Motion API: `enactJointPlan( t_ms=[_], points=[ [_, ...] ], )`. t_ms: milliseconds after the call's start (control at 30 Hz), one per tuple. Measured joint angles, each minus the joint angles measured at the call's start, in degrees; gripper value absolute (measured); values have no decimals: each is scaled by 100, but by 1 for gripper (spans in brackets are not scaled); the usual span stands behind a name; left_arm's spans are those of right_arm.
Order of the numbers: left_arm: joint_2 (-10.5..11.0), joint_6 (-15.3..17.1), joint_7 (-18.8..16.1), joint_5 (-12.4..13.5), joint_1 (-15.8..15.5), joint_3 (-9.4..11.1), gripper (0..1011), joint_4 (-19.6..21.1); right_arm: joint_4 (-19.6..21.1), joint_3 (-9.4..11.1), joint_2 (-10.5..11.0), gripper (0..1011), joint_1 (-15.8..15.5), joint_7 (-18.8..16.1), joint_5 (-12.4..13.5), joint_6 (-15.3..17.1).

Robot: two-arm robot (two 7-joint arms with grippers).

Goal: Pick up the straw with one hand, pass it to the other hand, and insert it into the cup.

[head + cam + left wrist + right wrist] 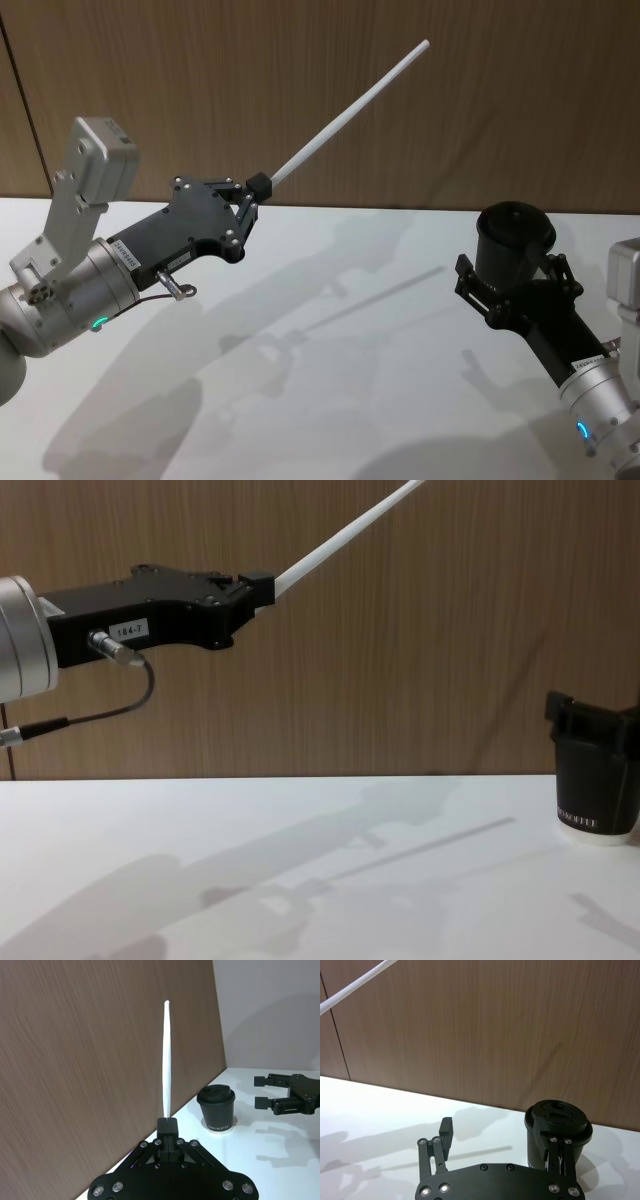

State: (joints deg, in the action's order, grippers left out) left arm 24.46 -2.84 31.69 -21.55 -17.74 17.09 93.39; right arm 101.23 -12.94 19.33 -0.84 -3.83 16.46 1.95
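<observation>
one straw [350, 111], one cup [513, 235], two tools: left tool [258, 185], right tool [261, 1092].

Open space between straw [350, 110] and cup [513, 245]

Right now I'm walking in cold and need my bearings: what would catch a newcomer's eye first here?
The long white straw stands out first. It slants up through the air, pinched at its lower end by the left gripper, held high on the robot's left. Next comes the black cup, lid on, standing on the white table at the right, with the right gripper open beside it and apart from it.
</observation>
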Motion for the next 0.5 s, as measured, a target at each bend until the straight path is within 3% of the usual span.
enactJointPlan(
  t_ms=[500],
  points=[
    [11,5,24,-27,0,0,0,11,22,-15,-10,1001,106,-178,84,106]
  ],
)
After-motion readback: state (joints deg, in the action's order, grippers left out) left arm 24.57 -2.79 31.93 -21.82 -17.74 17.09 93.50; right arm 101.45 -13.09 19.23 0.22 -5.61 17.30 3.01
